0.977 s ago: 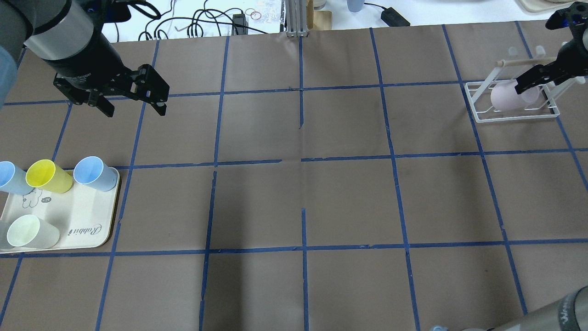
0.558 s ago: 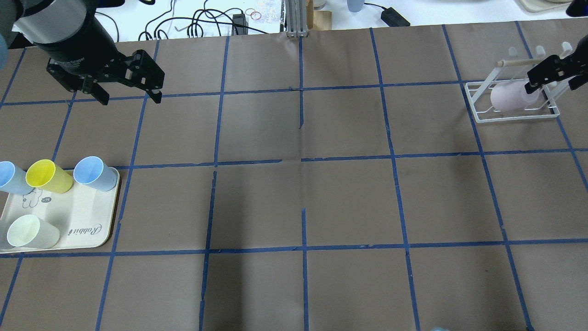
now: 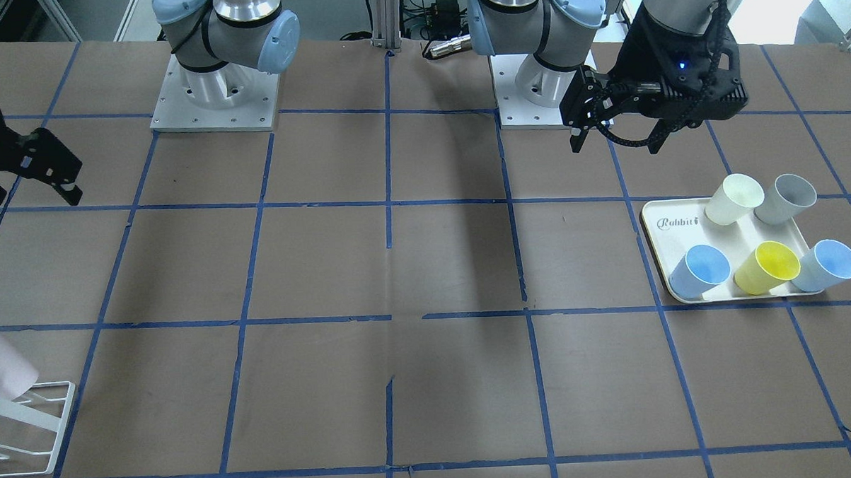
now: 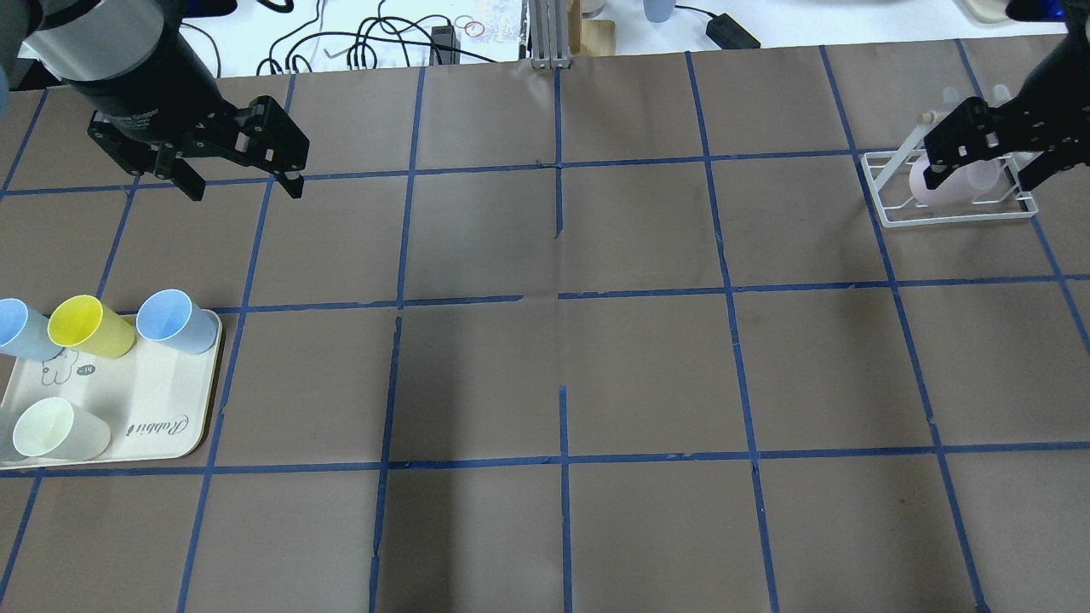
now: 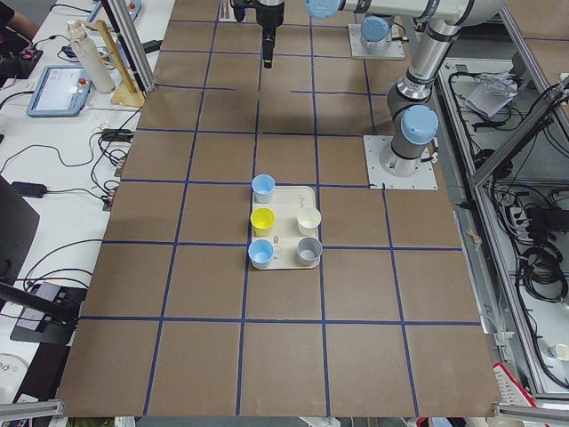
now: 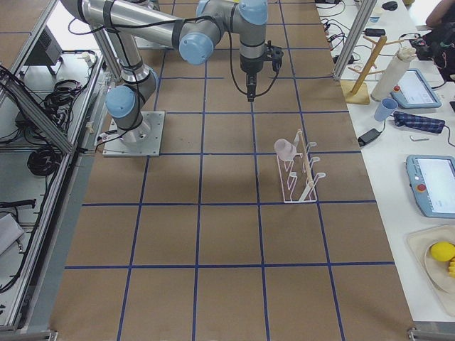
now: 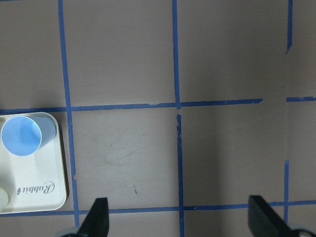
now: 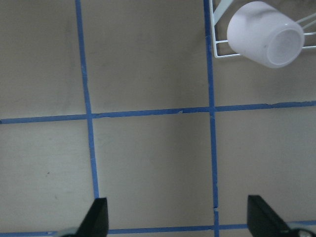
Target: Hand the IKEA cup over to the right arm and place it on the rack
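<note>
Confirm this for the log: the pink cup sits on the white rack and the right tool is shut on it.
One thing is wrong. The pink cup does sit on the white rack, but the right tool is open and clear of it: the right wrist view shows its fingers spread wide over bare table.

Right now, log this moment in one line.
pink cup: on rack | right gripper: open, empty | left gripper: open, empty
</note>
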You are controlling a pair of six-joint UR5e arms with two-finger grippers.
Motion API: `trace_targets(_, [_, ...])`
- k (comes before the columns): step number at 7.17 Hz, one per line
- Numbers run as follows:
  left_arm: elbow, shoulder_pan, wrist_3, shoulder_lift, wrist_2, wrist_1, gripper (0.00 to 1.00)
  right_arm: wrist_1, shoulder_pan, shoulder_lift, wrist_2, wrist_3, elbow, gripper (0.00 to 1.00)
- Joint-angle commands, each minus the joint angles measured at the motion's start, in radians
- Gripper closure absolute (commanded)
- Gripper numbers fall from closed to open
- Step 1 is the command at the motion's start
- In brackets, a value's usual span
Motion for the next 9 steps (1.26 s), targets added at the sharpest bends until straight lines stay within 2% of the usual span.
trace_targets(1, [-0.008,0.0,-0.003,0.005,0.0,0.005,0.0,0.038,0.155,-0.037,-0.005,0.178,0.004,0.0])
trace_targets(3, [-0.011,0.0,-0.003,0.009,0.006,0.006,0.0,0.093,0.238,-0.081,-0.005,0.212,0.011,0.0])
trace_targets(9, [-0.013,0.0,-0.003,0.009,0.009,0.008,0.0,0.131,0.29,-0.127,-0.006,0.229,0.031,0.0])
